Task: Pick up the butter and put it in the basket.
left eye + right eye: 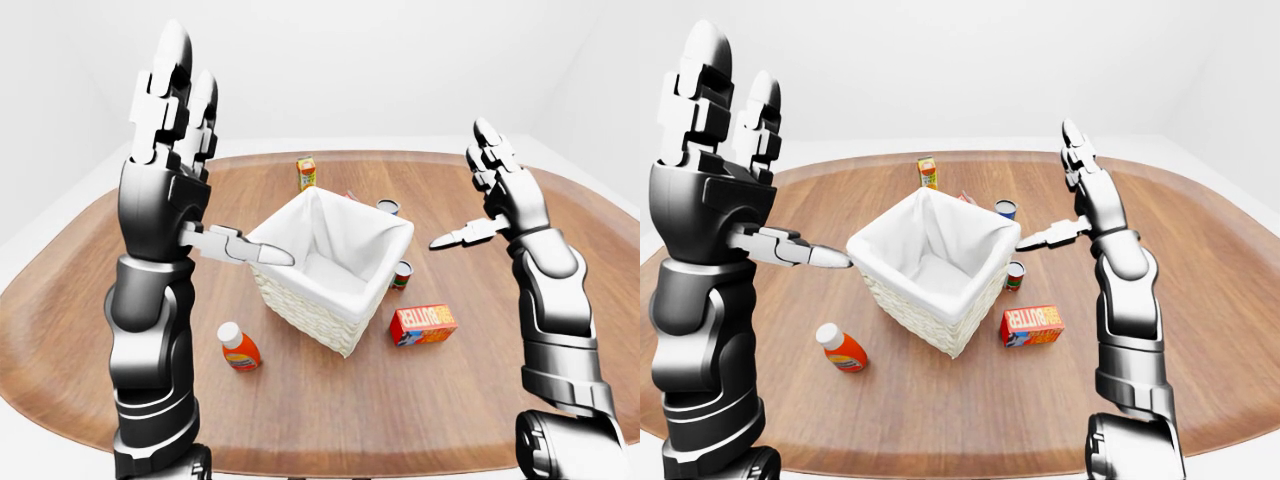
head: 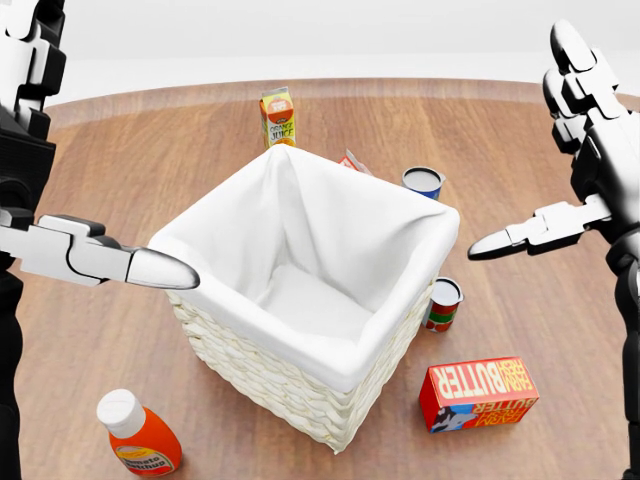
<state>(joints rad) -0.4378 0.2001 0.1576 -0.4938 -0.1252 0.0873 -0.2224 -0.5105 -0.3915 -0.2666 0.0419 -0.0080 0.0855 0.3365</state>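
Observation:
The butter [image 2: 478,393] is a red box lying flat on the wooden table, at the lower right of the head view, just right of the basket. The basket [image 2: 270,372] is square wicker with a white cloth liner and nothing inside that I can see. My left hand [image 1: 195,165] is raised high to the left of the basket, fingers up and spread, thumb pointing at the rim. My right hand [image 1: 482,195] is raised above and to the right of the basket, well above the butter, fingers open and holding nothing.
An orange juice carton [image 2: 278,116] stands beyond the basket. A blue-topped can [image 2: 423,182] and a red can [image 2: 442,303] stand at its right. A ketchup bottle [image 2: 140,440] lies at lower left. The round table's edge [image 1: 330,468] curves near the bottom.

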